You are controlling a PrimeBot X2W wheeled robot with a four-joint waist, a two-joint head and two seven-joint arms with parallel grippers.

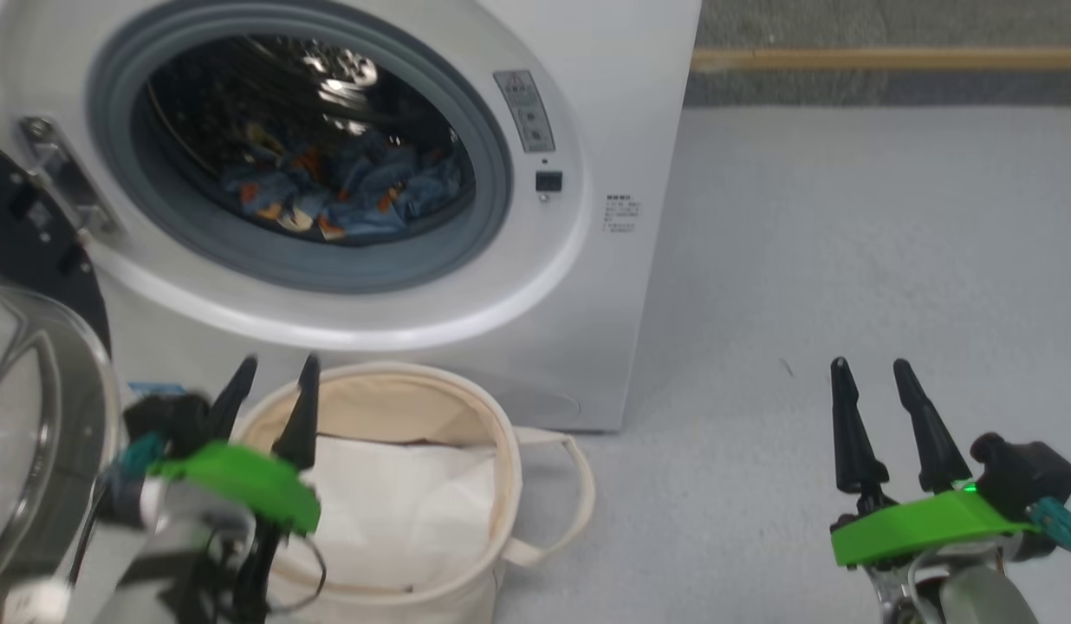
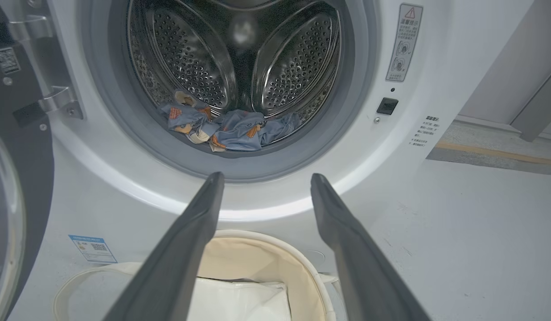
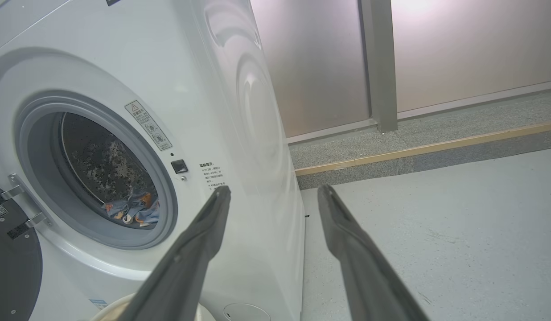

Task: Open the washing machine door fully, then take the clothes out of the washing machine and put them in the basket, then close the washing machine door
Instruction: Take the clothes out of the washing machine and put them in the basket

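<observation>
Unloading not begun: glossy black round door [image 1: 37,251] open at left; light-blue printed clothes [image 1: 345,195] inside white washer [image 1: 613,104]; cream canvas basket [image 1: 506,451] seemingly without them; left gripper [image 1: 275,368], right gripper [image 1: 870,368] spread, empty.

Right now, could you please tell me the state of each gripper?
Left gripper: jaws open, holding nothing, by the basket.
Right gripper: jaws open, holding nothing.

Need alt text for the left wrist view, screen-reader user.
The open left end effector points at the white front-loading washing machine, where light-blue printed clothes lie at the front of its perforated steel drum. The glossy black round door stands open at left; below sits a cream canvas basket holding a flat white sheet.
</observation>
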